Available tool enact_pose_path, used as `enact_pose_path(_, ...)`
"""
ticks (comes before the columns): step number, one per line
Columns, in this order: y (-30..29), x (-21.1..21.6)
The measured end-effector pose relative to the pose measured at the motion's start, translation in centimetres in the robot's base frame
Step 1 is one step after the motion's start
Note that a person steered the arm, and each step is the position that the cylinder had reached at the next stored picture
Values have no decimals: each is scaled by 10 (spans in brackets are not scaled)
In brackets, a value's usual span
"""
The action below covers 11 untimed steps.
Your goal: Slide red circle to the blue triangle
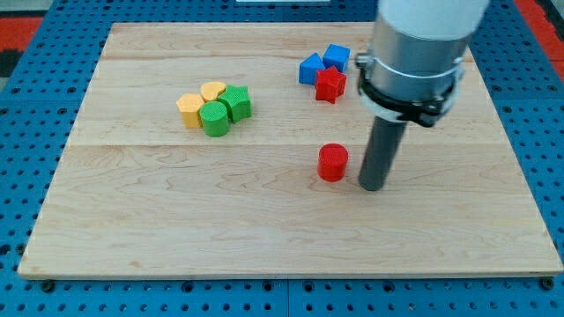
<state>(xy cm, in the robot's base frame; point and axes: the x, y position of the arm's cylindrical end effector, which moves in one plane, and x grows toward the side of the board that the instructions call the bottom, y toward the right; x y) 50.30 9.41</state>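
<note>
The red circle [332, 163] is a short red cylinder near the middle of the wooden board [176, 220]. The blue triangle [308, 69] lies toward the view's top, above the circle, touching a blue cube [337, 57] and a red star-shaped block [330, 84]. My tip [371, 187] rests on the board just to the right of the red circle and slightly below it, with a small gap between them. The arm's grey body [414, 53] hangs over the board's upper right.
A cluster sits at the view's upper left: a yellow hexagon-like block [189, 109], a yellow heart-like block [212, 90], a green cylinder [214, 119] and a green block [236, 102]. Blue pegboard [35, 106] surrounds the board.
</note>
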Motion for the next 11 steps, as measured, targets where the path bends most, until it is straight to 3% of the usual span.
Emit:
enact_pose_path(1, -30, -41)
enact_pose_path(3, -59, -26)
enact_pose_path(5, -95, -77)
enact_pose_path(7, -129, -72)
enact_pose_path(11, -129, -165)
